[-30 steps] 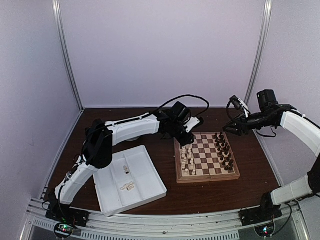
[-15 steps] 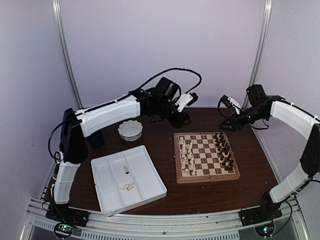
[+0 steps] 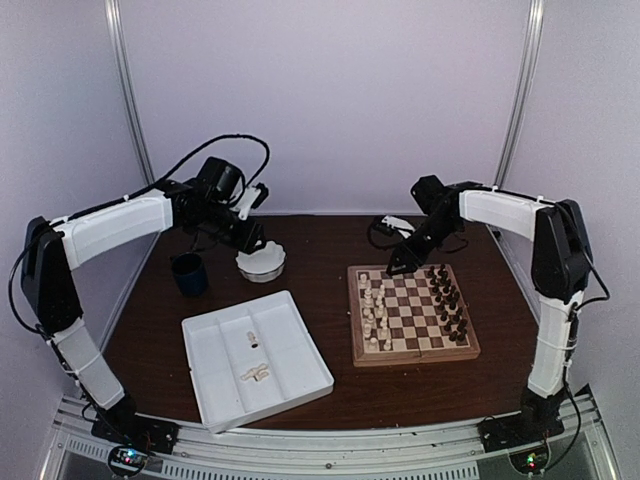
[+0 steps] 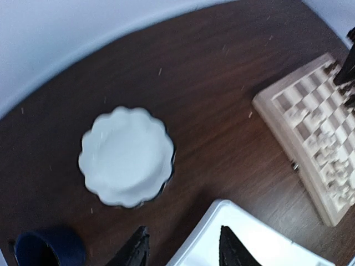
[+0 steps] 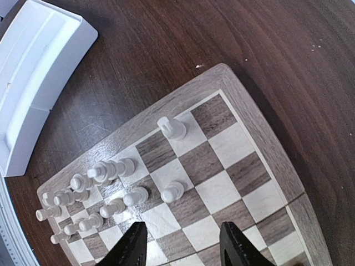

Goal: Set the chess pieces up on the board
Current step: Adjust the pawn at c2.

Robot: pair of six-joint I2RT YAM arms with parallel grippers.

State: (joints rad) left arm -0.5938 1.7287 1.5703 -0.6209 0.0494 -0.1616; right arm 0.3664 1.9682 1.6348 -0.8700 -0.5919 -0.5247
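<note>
Right wrist view: my right hand (image 5: 182, 228) hangs over the cream side of the board (image 5: 219, 191), near a corner. Its fingers are apart with nothing between them. The left hand (image 4: 184, 233) is also spread and empty, over the desk (image 4: 222, 111) between the scalloped bowl (image 4: 126, 155) and the tray (image 4: 244, 244).

State of play, as I judge it:
- Cream pieces (image 5: 105, 172) are bunched along one side of the board, a few standing apart from the bunch.
- Dark pieces (image 3: 450, 300) line the opposite side.
- Some strays (image 3: 257, 373) are in the tray, so setup isn't finished.

Risks:
- My fingers are far wider than any piece. Dropping into that tight cream bunch likely clips neighbours and topples a row.
- I can't tell from this angle whether every cream piece is upright. Closing on a tilted one would squirt it sideways.
- A knock on the rim shifts the whole board and everything on it.
- The left hand sits just beside the tray's corner. Going down here, it hits the tray wall or nudges the bowl.
- The strays look to be lying flat, so I could pinch two at once or lose one in transit.
</note>
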